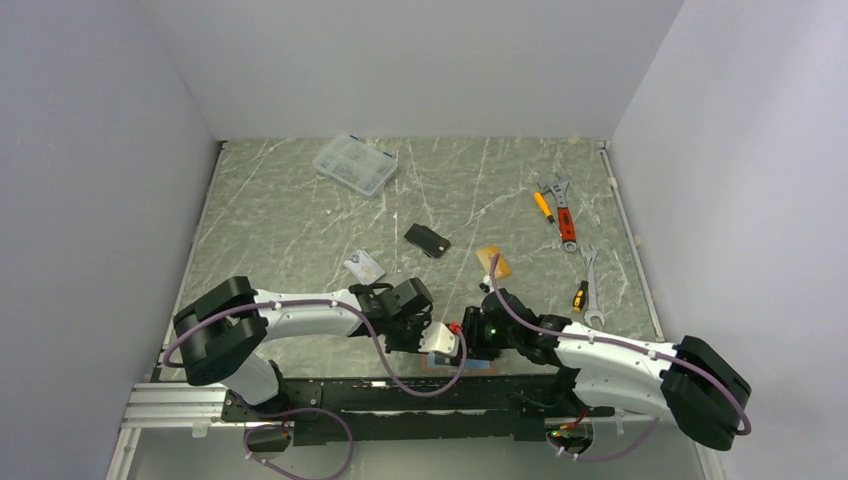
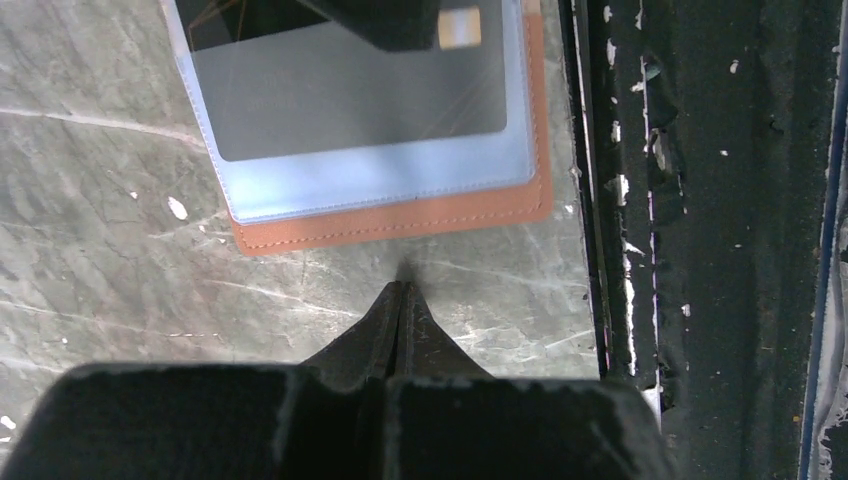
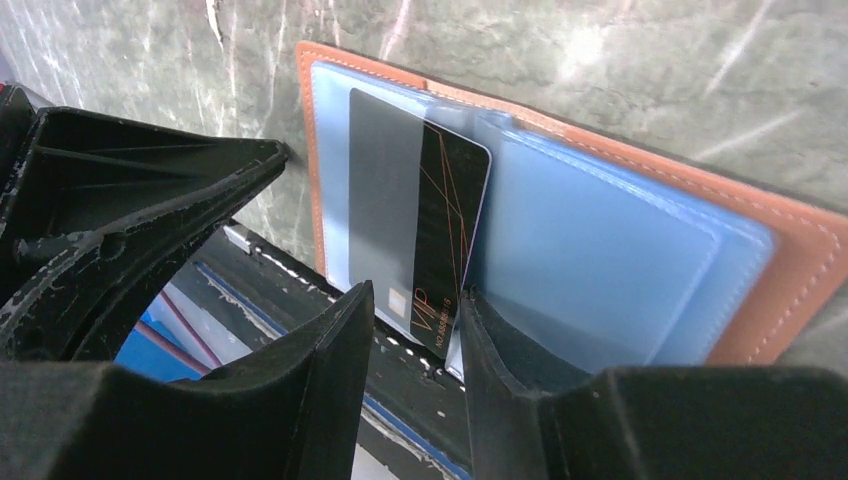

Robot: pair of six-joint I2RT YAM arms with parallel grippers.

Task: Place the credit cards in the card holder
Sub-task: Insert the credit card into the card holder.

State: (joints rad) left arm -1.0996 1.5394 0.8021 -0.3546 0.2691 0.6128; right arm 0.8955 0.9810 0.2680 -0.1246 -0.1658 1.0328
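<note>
Honestly, the black card [image 3: 440, 230] is the fiddly bit. It's thin, stiff, glossy plastic with gold line art and a VIP print, very light and probably slick, so I'd take it by its bare near end or its long edges and keep it flat rather than flex it. It lies partway under a clear sleeve [image 3: 600, 260] of the card holder [image 3: 805, 260], one long strip of it greyed by the plastic and the rest bare. That holder is open flat on the table [image 2: 120, 250], right at the near edge beside the dark rail [image 2: 700, 250]. It's tan leather-look outside with stitched borders, and the pale-blue film pockets inside look floppy and likely to snag a corner. The right tool [image 3: 415, 300] has a narrow gap with the card's near end sitting in it, though I can't tell if it's really pinching. The left tool [image 2: 402, 290] is closed to a point, tip down at the table just beside the holder's stitched edge, not on it. Further out on the marble-look top lie the silver-grey card [image 1: 363, 266], a second dark card [image 1: 427, 240] and the orange-gold card [image 1: 495, 264], all apart from each other and not yet in the holder. Past those are a clear compartment box [image 1: 355, 164] and a few wrenches [image 1: 565, 215].
</note>
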